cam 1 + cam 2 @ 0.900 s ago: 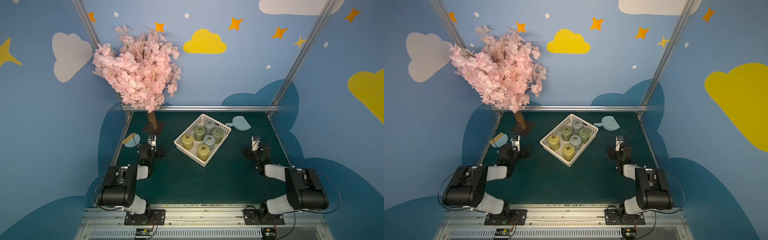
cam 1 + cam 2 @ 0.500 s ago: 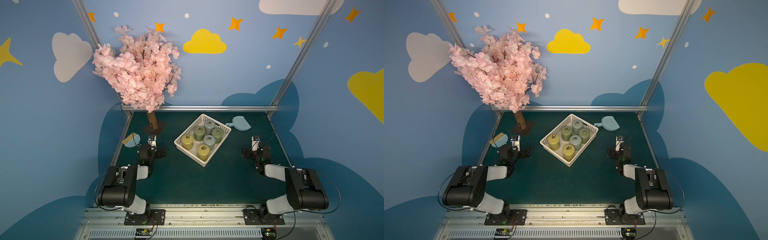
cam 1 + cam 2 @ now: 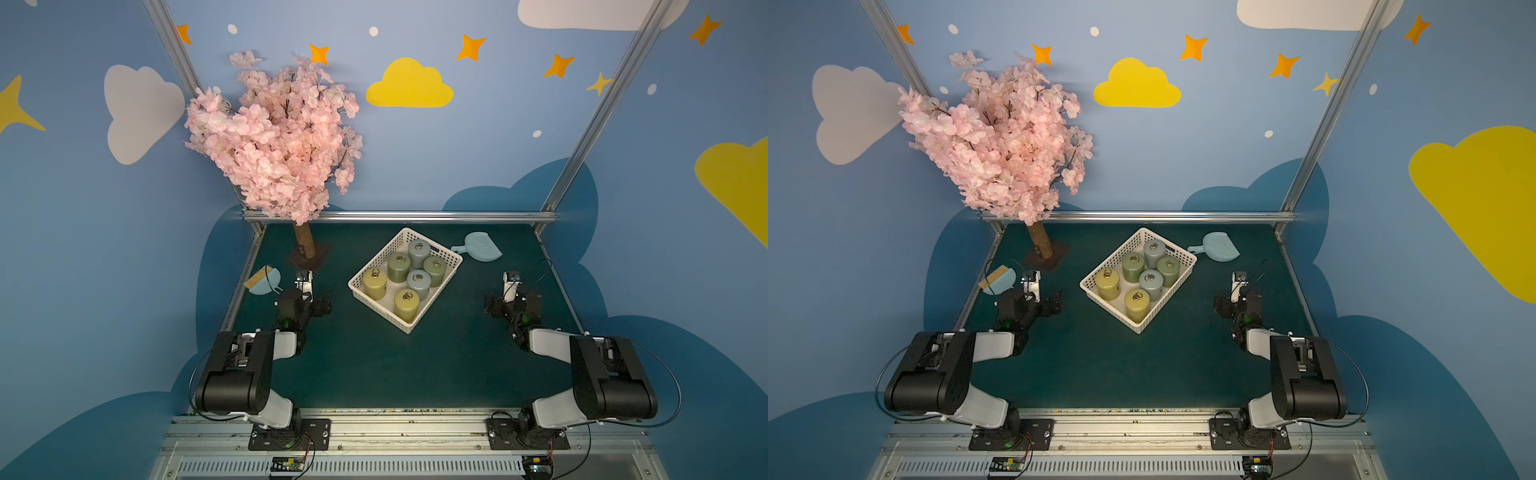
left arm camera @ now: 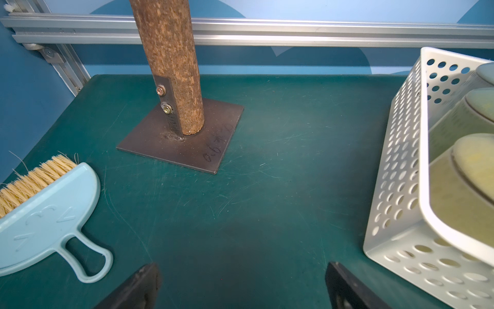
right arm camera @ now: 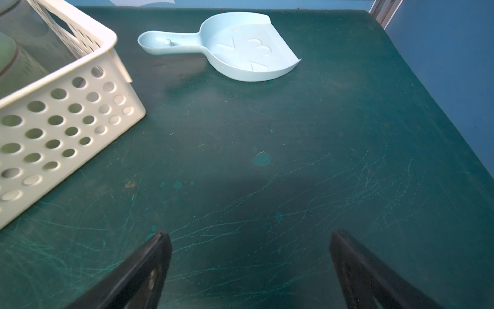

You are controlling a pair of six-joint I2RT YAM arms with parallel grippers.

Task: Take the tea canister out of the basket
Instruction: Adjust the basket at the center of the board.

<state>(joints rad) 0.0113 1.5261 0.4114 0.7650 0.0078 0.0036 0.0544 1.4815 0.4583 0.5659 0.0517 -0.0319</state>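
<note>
Left wrist view first, at far left: brush (image 4: 40, 208) flat on the mat (image 4: 267, 200). Then the left claw (image 4: 242, 270), jaws spread wide with nothing between, low over bare mat. Past it, trunk (image 4: 171, 67), well apart from the basket. At centre in both top views, basket (image 3: 374, 258) (image 3: 1111, 258) turned cornerwise, with all six canisters (image 3: 419, 282) upright inside in two rows of three, ringed lids up, packed close; none out yet. Just beyond the basket's far right corner, dustpan (image 5: 240, 53), open side up. Furthest right, right claw (image 5: 250, 236), jaws equally wide and empty, near the basket's wall but not touching.

Judged to be the very start: reach not yet begun. Sensible to go for the yellow canister (image 3: 406, 303) at the near corner, within likely reach of either claw. Approach from straight above, jaws kept wide, lined up to slip into the gaps beside it rather than onto a neighbour or the wall. Close on the body below the lid, not on the ring. Lift vertically until clear of the rim, to avoid snagging and dragging a probably light basket; if needed, steady the rim with the free claw. Set down on bare mat.
</note>
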